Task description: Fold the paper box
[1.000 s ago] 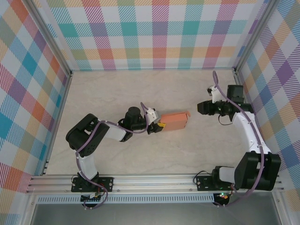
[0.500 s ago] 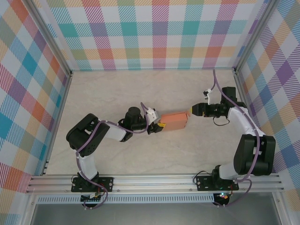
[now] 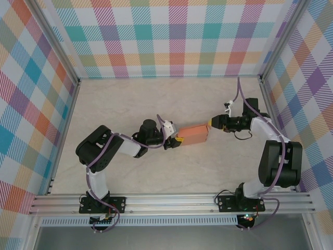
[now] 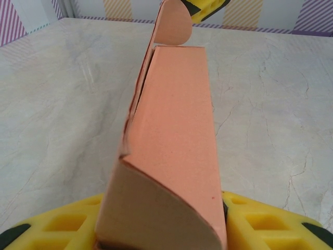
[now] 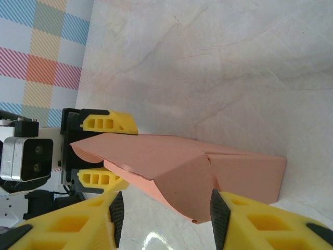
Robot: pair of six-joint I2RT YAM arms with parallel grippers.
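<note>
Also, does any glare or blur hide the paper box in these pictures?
Top external: even light, paper box sharp. Left wrist: its near end looks soft. Right wrist: small glare on the table, off the box.

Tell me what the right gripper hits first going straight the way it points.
The paper box: its end flap lies directly ahead of the right gripper, between the open jaws, seemingly close, though depth is unclear.

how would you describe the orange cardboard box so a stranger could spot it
On the pale marble-look table inside the plaid walls, look at the middle. The small salmon-orange cardboard box lies there, one end clamped in the left gripper, the right gripper at the other. Unlike the black-and-yellow grippers beside it, it is plain orange card.
</note>
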